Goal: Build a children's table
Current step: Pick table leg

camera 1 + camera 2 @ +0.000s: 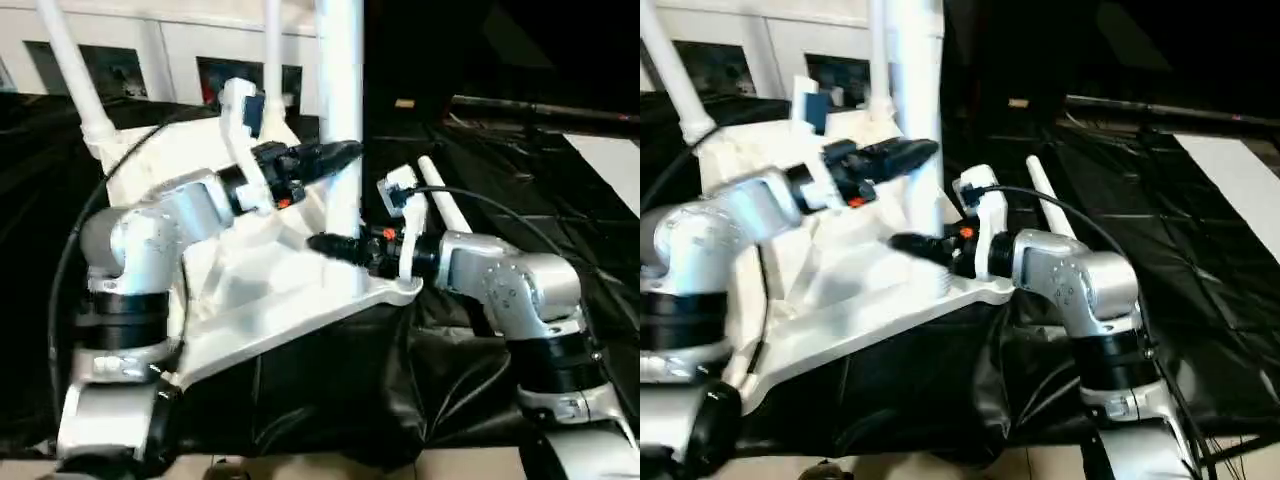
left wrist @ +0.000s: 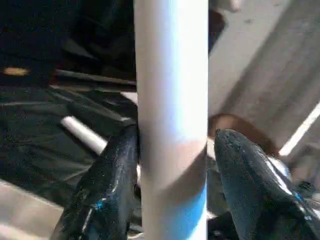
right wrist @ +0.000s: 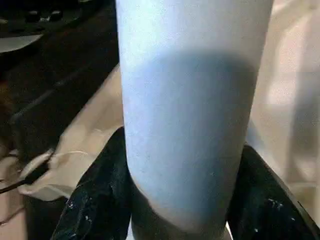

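The white tabletop (image 1: 250,300) lies underside up on black cloth. A long white leg (image 1: 342,100) stands upright in its near right corner socket. My left gripper (image 1: 343,152) is open around this leg's middle; in the left wrist view one finger (image 2: 112,170) touches the tube and the other (image 2: 240,165) stands a little off it. Lower down, just above the socket, my right gripper (image 1: 325,243) is shut on the same leg (image 3: 190,100), with a finger (image 3: 100,195) pressed against each side. Two more legs (image 1: 72,65) (image 1: 271,30) stand upright in the far sockets.
A loose white leg (image 1: 447,207) lies on the black cloth (image 1: 330,380) right of the tabletop, just behind my right wrist. A white glass-door cabinet (image 1: 170,50) stands behind the work. Pale floor shows at the far right (image 1: 615,165).
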{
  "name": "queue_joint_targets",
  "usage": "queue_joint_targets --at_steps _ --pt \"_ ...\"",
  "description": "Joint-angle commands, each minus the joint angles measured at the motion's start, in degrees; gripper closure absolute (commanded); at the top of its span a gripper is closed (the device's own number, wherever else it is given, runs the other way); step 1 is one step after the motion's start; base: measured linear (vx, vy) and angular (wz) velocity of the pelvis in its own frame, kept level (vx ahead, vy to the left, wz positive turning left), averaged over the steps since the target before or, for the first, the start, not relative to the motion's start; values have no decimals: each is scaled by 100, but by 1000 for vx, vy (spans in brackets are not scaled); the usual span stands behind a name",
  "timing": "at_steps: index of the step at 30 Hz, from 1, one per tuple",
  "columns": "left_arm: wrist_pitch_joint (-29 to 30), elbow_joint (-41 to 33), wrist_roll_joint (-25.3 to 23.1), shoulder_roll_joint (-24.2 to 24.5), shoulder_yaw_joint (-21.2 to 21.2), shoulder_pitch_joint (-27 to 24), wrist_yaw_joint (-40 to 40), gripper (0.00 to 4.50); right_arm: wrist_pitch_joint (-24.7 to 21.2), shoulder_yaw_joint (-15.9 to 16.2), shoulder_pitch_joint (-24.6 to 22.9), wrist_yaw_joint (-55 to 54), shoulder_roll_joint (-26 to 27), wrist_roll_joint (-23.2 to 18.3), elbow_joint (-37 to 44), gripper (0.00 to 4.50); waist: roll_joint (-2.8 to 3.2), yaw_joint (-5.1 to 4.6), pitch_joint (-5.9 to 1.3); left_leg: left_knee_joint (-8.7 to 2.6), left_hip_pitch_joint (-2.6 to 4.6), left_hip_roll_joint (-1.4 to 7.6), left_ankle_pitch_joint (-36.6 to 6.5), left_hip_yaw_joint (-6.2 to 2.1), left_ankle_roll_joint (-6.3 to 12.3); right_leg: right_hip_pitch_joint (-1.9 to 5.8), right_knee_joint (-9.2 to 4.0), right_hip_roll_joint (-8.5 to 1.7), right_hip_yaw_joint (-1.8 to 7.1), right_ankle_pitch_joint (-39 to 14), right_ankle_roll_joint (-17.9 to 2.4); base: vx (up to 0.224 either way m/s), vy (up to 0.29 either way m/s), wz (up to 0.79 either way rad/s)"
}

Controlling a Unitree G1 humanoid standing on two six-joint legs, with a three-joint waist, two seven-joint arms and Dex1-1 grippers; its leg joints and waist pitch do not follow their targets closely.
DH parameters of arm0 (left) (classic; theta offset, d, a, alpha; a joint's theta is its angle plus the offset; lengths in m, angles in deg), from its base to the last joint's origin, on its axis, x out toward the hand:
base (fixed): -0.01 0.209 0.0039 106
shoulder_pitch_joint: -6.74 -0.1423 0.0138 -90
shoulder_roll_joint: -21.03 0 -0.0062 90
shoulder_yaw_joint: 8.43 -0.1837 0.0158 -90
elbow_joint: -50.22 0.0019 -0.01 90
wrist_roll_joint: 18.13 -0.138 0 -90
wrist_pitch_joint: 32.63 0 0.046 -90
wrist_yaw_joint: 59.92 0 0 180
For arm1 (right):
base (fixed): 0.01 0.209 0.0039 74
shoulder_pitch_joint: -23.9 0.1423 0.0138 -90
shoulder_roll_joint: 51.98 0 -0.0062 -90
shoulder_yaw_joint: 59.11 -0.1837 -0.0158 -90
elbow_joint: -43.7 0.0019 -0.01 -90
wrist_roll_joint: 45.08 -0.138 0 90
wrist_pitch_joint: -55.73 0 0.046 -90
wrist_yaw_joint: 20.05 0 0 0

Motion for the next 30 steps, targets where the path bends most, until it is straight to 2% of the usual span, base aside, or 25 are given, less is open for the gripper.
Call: queue_joint_targets --at_steps 1,4,6,11,12,16,23,25,27,30 --pt "-164 -120 -211 -75 -174 -82 -178 152 190 -23 16 -133 1 114 18 258 85 -10 -461 -345 30 15 -499 36 -238 408 -389 -325 316 -522 -695 0 0 0" --pt "-234 -111 -250 -245 -132 -109 -439 148 274 -26 57 -242 50 160 -41 259 86 -12 -464 -341 30 16 -489 33 -228 404 -386 -321 317 -496 -688 0 0 0" --pt "-261 -67 -249 -398 -52 -83 -681 148 346 -6 97 -290 66 195 -91 259 61 -16 -463 -341 24 14 -521 34 -209 408 -392 -320 314 -530 -683 0 0 0" --pt "-329 4 -335 -517 -47 -59 -857 148 430 95 111 -304 55 276 -106 259 64 -15 -458 -336 20 8 -518 34 -170 401 -405 -314 311 -597 -630 0 0 0" --pt "-355 15 -332 -549 -43 -62 -874 177 452 126 105 -296 55 305 -103 259 59 -12 -462 -332 24 6 -506 35 -158 404 -404 -314 314 -591 -613 0 0 0" --pt "-345 53 -211 -646 45 -33 -921 190 517 271 66 -252 33 380 -62 259 67 -13 -461 -332 22 8 -494 34 -157 398 -402 -314 311 -550 -638 0 0 0" --pt "-224 -12 -42 -590 75 -38 -794 256 795 417 57 -261 -42 563 -84 259 76 -15 -456 -334 32 8 -567 35 -169 388 -408 -311 309 -600 -631 0 0 0" --pt "-227 -26 -43 -569 70 -37 -767 258 831 406 61 -267 -39 572 -104 259 76 -14 -459 -333 29 7 -563 33 -166 393 -405 -312 309 -596 -629 0 0 0" --pt "-230 -53 -45 -501 47 -35 -676 266 784 311 78 -233 -7 459 -146 189 69 -17 -462 -332 29 7 -544 33 -145 395 -397 -311 311 -566 -635 0 0 0" --pt "-234 -121 -39 -320 -86 -48 -381 266 606 280 110 -41 -77 295 -83 179 42 -18 -462 -332 28 6 -522 36 -122 397 -393 -308 307 -552 -646 0 0 0"
